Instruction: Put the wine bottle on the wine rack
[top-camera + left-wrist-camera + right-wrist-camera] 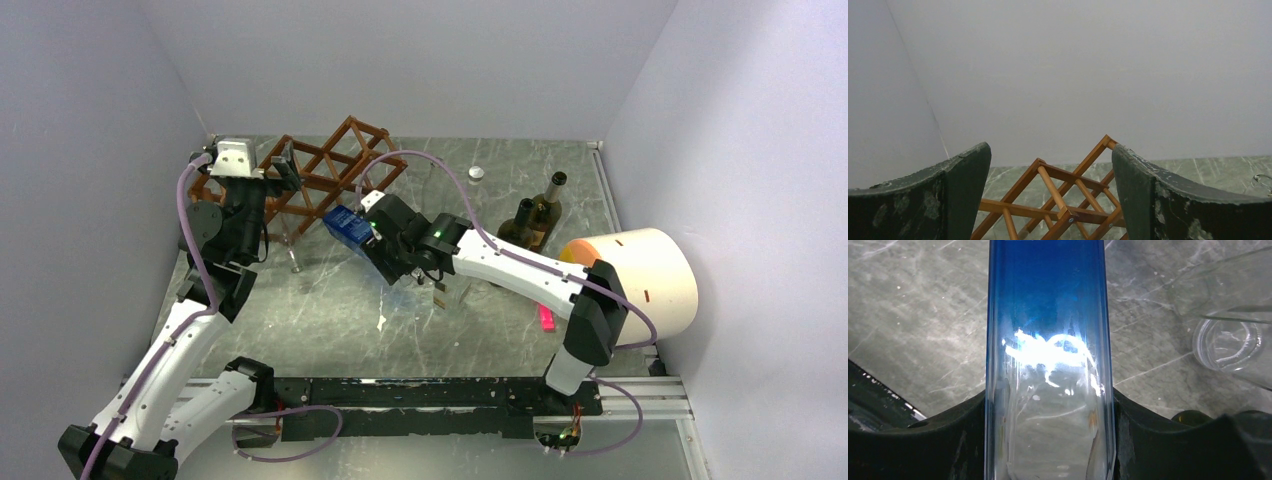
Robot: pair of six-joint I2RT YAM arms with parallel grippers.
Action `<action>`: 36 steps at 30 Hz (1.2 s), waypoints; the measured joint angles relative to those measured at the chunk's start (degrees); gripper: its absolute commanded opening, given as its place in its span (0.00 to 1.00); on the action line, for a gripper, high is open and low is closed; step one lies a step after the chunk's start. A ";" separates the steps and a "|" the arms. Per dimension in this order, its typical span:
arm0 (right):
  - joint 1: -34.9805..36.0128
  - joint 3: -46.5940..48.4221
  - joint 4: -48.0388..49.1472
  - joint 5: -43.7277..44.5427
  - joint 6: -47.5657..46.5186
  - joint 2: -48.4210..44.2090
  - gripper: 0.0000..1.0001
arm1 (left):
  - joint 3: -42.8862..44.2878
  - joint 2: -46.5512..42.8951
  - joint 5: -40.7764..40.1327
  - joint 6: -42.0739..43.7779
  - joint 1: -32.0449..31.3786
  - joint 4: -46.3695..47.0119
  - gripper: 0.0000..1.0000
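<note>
Right hand (373, 238) is clenched on the blue bottle (347, 226). In the wrist view its fingers press both sides of the glass body. The bottle seems lifted off the tabletop (330, 320), tilted, just beside the right end of the wine rack (1066, 216), not in a cell yet.

The step looks like carry-and-insert. Line the bottle's long axis up with one open diamond cell and come in roughly level. Slide until bars carry it, and only then let go. The rack looks light and thin-barred, so a hard push could skid or tip it.

Left hand (1049, 146) is released, fingers wide apart, hovering at the rack's left end with bars showing between them — probably best used to brace the frame.

Containers:
- Rack cells show one clear glass bottle, at the left.
- The blue bottle is see-through, fill can't tell.
- The clear glass (1230, 337) beside it looks empty.
- Farther right, dark bottles (530, 218) stand upright — contents hidden.
</note>
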 measured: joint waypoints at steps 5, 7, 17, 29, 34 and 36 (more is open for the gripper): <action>-0.02 0.07 0.83 2.56 -0.20 1.07 0.00 | 0.00 0.00 0.00 0.00 0.24 0.00 0.94; -0.02 0.52 1.18 3.63 -0.20 1.92 0.00 | 0.00 0.00 0.02 0.00 0.39 0.00 0.94; -0.02 1.51 3.08 7.96 -0.15 4.90 0.00 | -0.52 0.00 0.09 0.00 0.66 0.09 0.94; -0.09 1.51 9.86 10.47 -0.13 8.81 0.00 | -1.03 -0.07 0.74 -0.85 1.51 0.13 0.94; -0.11 1.51 13.14 11.65 0.02 10.60 0.00 | -1.14 -0.07 0.81 -1.05 1.79 0.15 0.94; -0.09 1.51 14.82 12.24 0.31 11.50 0.00 | -1.14 -0.07 0.87 -1.03 1.81 0.15 0.94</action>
